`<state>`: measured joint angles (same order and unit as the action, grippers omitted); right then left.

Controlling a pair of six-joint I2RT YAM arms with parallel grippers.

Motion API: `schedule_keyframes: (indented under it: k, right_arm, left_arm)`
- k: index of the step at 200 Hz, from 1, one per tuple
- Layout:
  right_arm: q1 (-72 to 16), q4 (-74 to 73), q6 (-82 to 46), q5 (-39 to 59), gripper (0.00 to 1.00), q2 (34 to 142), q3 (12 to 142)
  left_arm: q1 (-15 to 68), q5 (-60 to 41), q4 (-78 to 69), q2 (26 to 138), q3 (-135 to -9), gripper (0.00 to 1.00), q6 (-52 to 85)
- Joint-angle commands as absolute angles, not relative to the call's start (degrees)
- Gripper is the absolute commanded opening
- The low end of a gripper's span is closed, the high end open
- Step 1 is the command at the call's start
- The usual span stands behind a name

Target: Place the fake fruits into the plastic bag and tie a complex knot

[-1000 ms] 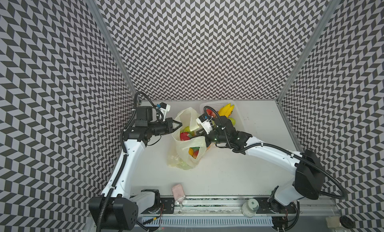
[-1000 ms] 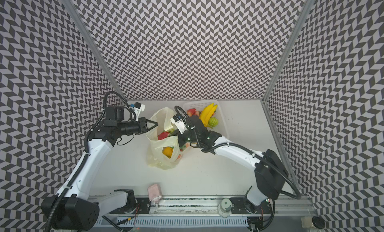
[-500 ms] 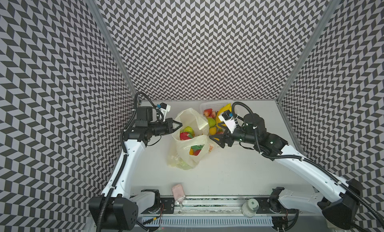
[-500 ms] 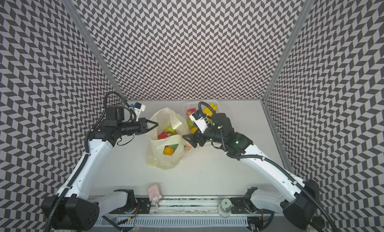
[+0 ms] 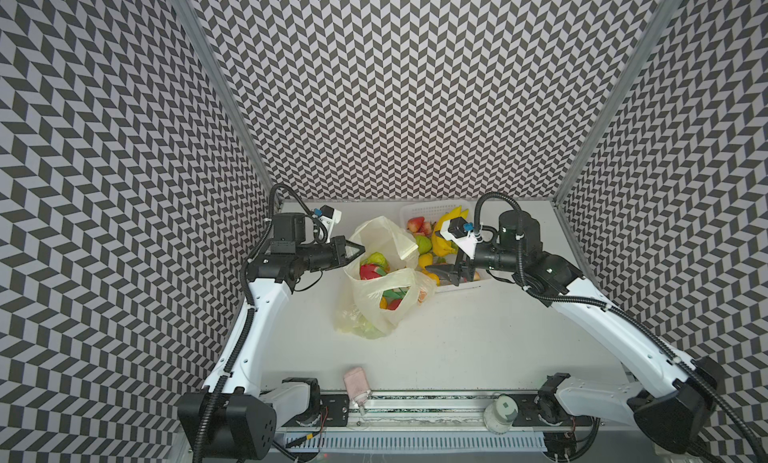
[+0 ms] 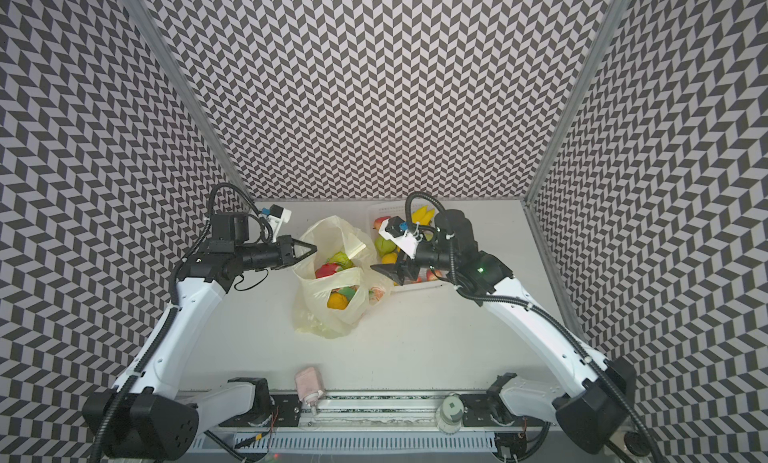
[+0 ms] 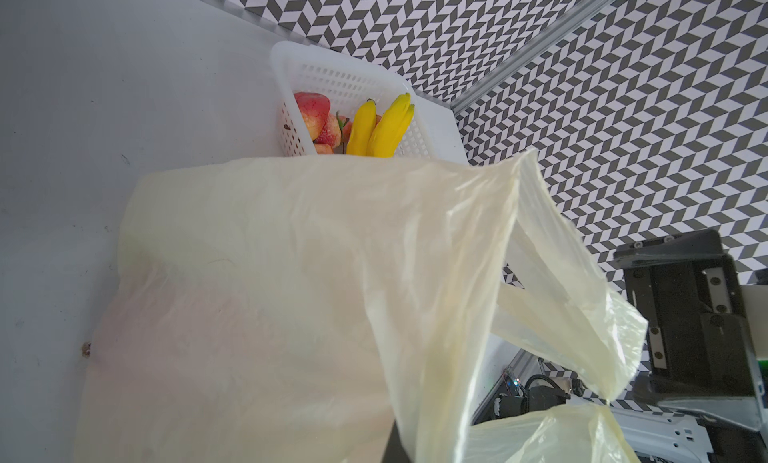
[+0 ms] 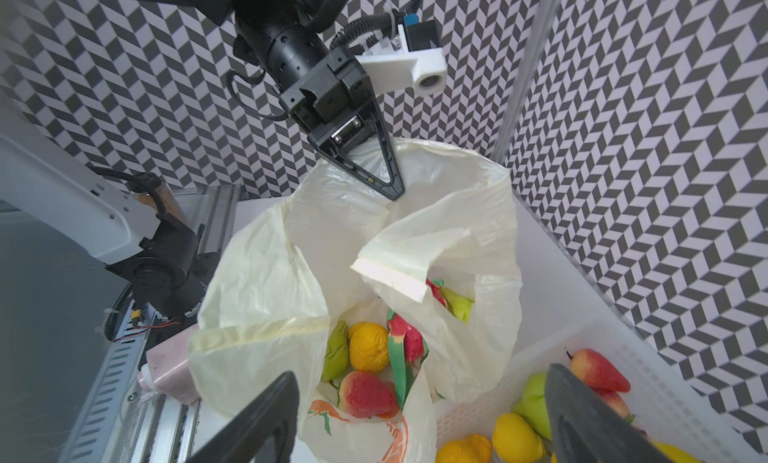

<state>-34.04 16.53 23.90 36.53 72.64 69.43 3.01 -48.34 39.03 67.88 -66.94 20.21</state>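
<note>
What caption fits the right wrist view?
Left gripper holds the plastic bag open, fake fruits inside; right gripper open by basket.

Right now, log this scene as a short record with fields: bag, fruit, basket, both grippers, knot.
bag: plastic bag, mouth open
fruit in bag: orange, dragon fruit, green fruit, others
basket: white basket beside the bag, holding bananas and more fruit
left gripper: shut on the bag's rim, holding it up
right gripper: open, empty, between bag and basket
knot: none, handles loose
</note>
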Motion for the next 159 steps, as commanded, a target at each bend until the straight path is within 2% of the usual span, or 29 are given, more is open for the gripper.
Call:
schedule_keyframes:
  k: [1, 62, 115, 135, 159]
  right_arm:
    - [-33.93, 12.15, 27.80, 43.72, 0.84, 75.62, 70.58]
    - [-34.40, 8.69, 27.39, 47.64, 0.80, 83.12, 73.97]
    - [-37.62, 8.00, 26.51, 48.68, 0.69, 87.37, 76.12]
    - [-38.87, 7.82, 26.03, 50.27, 0.60, 88.32, 77.18]
    - [-39.46, 6.76, 24.74, 52.13, 0.40, 88.73, 77.63]
  left_arm:
    - [3.30, -49.38, 37.62, 67.07, -66.27, 0.00, 19.07]
    - [3.30, -49.60, 37.35, 66.95, -66.27, 0.00, 19.16]
    - [3.34, -49.49, 37.27, 66.97, -66.01, 0.00, 19.07]
    - [3.36, -49.57, 37.18, 67.21, -66.01, 0.00, 19.12]
    - [3.34, -49.64, 37.10, 67.24, -66.08, 0.00, 19.07]
